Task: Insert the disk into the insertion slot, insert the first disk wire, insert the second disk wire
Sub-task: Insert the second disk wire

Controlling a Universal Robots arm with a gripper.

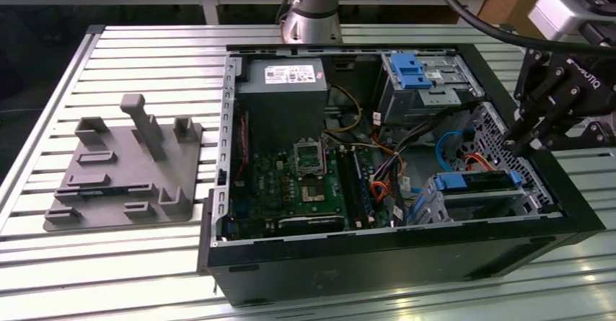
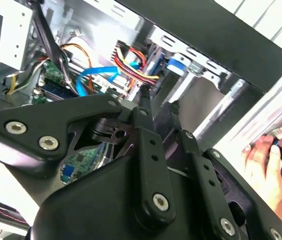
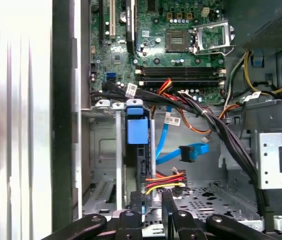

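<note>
Exterior view: your gripper (image 1: 524, 146) hovers at the exterior view's right, over the open case (image 1: 385, 263), close by the disk (image 1: 477, 182) seated in the slot (image 1: 435, 207). Second wrist view: its fingers (image 2: 143, 120) stand narrowly apart, holding nothing. First wrist view: red-and-yellow wires (image 3: 164, 179) lie just beyond the fingertips (image 3: 167, 202), beside the disk.

Black jointed gripper (image 2: 159, 100): matt finish, bright steel screw heads (image 2: 48, 143). Just ahead of it, disk (image 3: 137, 131) in bright blue plastic carrier: smooth, slight sheen. Around disk, insertion slot (image 3: 103, 150): boxy cage of bare silver sheet metal, dull-bright, perforated. Near gripper tip, flat blue cable (image 3: 166, 145): glossy plastic jacket. Farther ahead, green circuit board (image 3: 180, 50): satin lacquer. Black tower case (image 1: 385, 263): semi-matt. Well away from gripper, grey moulded fixture (image 1: 125, 169): matt plastic. Ribbed metal table (image 1: 144, 263): shiny.
</note>
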